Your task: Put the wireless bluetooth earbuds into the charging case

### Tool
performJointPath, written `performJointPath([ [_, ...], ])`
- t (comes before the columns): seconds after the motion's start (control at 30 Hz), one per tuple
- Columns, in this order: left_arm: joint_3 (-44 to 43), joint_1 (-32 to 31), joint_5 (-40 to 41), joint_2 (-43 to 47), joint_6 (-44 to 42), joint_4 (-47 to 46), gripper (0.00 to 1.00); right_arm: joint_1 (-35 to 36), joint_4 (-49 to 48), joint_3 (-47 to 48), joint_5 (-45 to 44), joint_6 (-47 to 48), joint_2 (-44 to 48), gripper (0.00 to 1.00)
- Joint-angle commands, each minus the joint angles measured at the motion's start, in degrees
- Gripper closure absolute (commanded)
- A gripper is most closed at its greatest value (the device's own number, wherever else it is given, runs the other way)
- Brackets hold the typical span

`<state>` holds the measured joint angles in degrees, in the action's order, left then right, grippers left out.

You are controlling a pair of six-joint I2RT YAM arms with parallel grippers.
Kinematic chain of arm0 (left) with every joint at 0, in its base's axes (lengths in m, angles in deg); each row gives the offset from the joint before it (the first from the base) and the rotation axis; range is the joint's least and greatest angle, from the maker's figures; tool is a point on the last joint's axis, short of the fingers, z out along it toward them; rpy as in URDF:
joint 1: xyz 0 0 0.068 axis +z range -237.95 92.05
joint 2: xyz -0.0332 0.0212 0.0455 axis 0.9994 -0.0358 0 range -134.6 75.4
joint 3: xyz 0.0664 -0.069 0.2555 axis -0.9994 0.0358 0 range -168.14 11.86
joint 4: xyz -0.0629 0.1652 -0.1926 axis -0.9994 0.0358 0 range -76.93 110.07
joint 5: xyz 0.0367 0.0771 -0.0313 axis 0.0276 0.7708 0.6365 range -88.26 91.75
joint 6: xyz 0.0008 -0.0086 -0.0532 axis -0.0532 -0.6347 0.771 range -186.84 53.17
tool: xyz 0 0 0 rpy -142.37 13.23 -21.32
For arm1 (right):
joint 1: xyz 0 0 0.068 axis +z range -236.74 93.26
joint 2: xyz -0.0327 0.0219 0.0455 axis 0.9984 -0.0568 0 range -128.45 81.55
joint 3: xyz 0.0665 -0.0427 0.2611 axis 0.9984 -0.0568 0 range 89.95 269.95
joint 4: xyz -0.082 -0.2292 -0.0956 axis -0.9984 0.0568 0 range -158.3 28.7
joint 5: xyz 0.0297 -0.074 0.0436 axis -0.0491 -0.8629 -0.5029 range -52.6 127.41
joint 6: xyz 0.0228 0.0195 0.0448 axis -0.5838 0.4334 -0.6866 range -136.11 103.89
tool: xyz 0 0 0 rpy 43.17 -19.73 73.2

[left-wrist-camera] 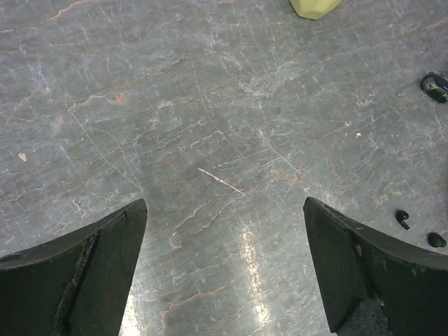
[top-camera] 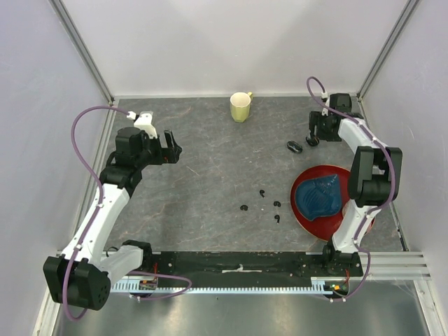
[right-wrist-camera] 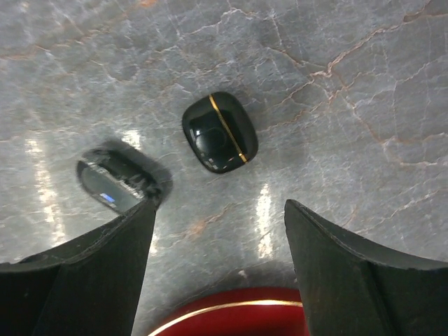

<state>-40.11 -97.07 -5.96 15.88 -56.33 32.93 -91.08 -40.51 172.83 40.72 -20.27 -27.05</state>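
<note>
The charging case (right-wrist-camera: pixel 219 131), a glossy black pod with a thin gold line, lies shut on the grey table just ahead of my right gripper (right-wrist-camera: pixel 220 206), which is open and holds nothing. From above, the case (top-camera: pixel 294 146) sits just left of that gripper (top-camera: pixel 313 137). Several tiny black earbuds lie loose mid-table: one (top-camera: pixel 262 193), another (top-camera: pixel 245 207), a third (top-camera: pixel 278 219). My left gripper (top-camera: pixel 170 147) hovers open and empty at the far left. In its wrist view the gripper (left-wrist-camera: pixel 225 203) faces bare table, with two earbuds (left-wrist-camera: pixel 402 219) and another black oval thing far right.
A yellow-green mug (top-camera: pixel 241 106) stands at the back centre. A red plate (top-camera: pixel 302 210) holding a blue ridged thing (top-camera: pixel 323 196) lies beside the right arm; its rim (right-wrist-camera: pixel 231 318) shows under the right gripper. A dim oval shape (right-wrist-camera: pixel 115 178) lies by the right gripper's left finger.
</note>
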Motion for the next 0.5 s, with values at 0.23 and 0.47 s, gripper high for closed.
performJointPath([
  [0.23, -2.4, -0.2, -1.3, -0.9, -2.3, 0.8, 0.01, 0.4, -4.1, 6.6, -1.7, 12.9, -8.0, 0.19],
  [0.47, -2.6, -0.2, -2.4, -1.3, -2.5, 1.0, 0.01, 0.4, -4.8, 7.5, -0.9, 16.4, -10.2, 0.21],
])
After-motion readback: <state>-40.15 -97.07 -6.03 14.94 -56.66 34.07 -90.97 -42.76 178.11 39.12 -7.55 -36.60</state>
